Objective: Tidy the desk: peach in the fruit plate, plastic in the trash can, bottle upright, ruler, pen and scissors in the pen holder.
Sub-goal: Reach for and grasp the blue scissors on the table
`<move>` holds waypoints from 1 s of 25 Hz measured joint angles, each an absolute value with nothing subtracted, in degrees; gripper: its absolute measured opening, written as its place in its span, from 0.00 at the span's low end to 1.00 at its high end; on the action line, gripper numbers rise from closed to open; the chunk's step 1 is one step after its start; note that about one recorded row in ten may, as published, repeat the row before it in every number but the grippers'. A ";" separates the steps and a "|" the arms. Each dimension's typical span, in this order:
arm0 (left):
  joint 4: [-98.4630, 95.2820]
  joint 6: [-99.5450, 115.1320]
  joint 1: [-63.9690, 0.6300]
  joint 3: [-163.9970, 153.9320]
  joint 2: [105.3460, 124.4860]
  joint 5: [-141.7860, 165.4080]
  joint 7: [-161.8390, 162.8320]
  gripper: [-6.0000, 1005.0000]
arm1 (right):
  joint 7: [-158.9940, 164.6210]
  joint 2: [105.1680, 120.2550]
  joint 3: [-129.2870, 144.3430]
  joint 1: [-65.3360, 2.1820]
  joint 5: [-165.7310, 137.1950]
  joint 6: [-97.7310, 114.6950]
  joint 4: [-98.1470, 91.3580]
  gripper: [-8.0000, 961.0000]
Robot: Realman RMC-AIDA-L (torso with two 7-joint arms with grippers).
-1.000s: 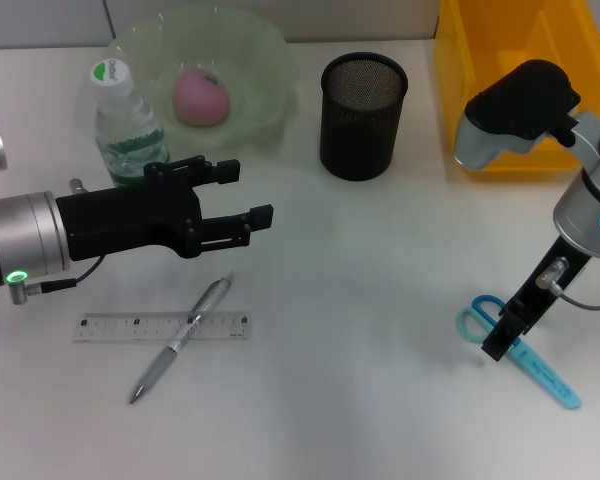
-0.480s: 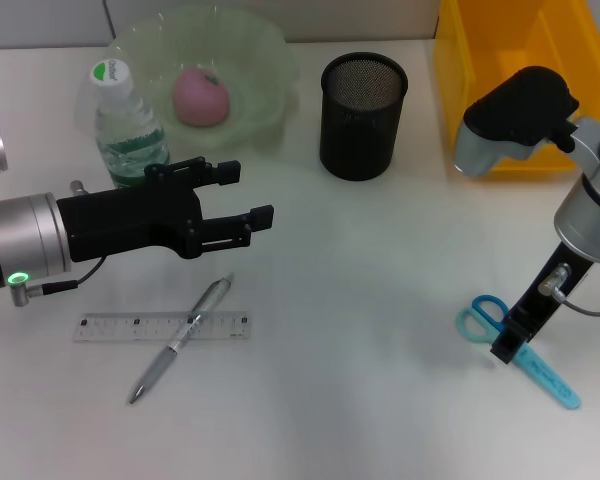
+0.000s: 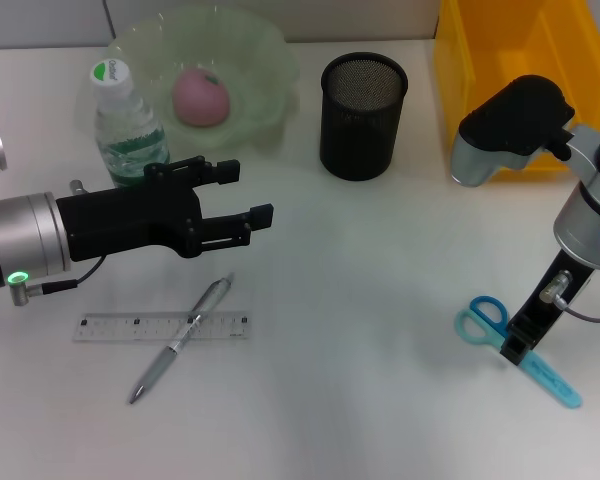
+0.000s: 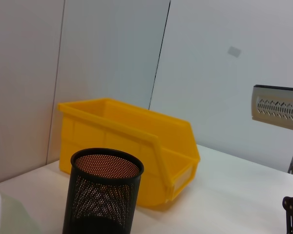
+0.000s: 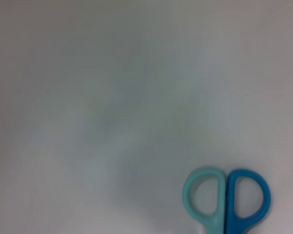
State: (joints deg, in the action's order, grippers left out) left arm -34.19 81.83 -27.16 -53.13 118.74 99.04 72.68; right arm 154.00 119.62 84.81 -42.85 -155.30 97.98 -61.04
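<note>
Right pincer (image 3: pixel 517 347) sits low over the scissors (image 3: pixel 520 352) to grasp them, fingers' state untellable; left pincer (image 3: pixel 250 200) hovers idle, fingers apart

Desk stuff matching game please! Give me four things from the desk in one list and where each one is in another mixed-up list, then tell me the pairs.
Things:
1. peach
2. pen
3. scissors
4. water bottle

Places:
A. standing upright beside the fruit plate
B. lying across the ruler
C. in the fruit plate
D. flat on the desk under the right gripper

Pairs: 1-C, 2-B, 3-D, 4-A
</note>
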 joint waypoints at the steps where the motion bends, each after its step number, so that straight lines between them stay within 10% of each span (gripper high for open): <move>1: -34.19 81.83 -27.16 -53.14 118.74 99.04 72.68 0.78 | 154.05 119.61 84.81 -42.85 -155.34 98.00 -61.01 0.31; 25: -34.17 81.83 -27.16 -53.24 118.74 98.50 71.71 0.78 | 155.30 119.61 88.15 -42.89 -155.34 96.93 -61.01 0.29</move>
